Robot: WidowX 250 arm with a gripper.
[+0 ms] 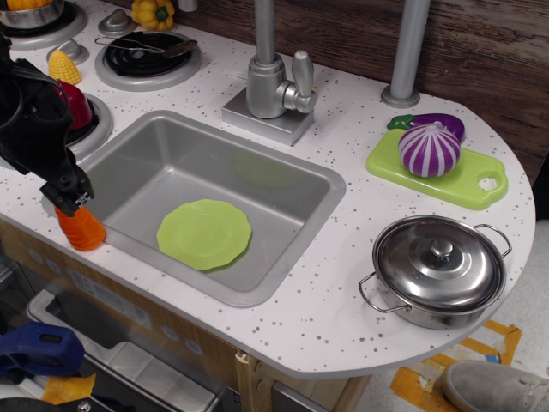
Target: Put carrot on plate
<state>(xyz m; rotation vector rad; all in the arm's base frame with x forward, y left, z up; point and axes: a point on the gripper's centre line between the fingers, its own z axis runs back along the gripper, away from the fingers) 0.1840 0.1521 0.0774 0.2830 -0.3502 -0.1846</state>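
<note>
The orange carrot (83,230) stands upright on the white counter just left of the sink's front-left rim. My black gripper (70,199) comes down from the upper left and its fingers close around the carrot's top end, which they hide. The light-green plate (204,233) lies flat on the floor of the grey sink (171,159), to the right of the carrot and lower than it. Nothing lies on the plate.
A faucet (274,86) stands behind the sink. A yellow corn cob (63,67) and a red toy (77,105) sit behind my arm by the burners. A lidded steel pot (439,270) and a lime cutting board (476,182) with a purple onion (429,148) are at the right.
</note>
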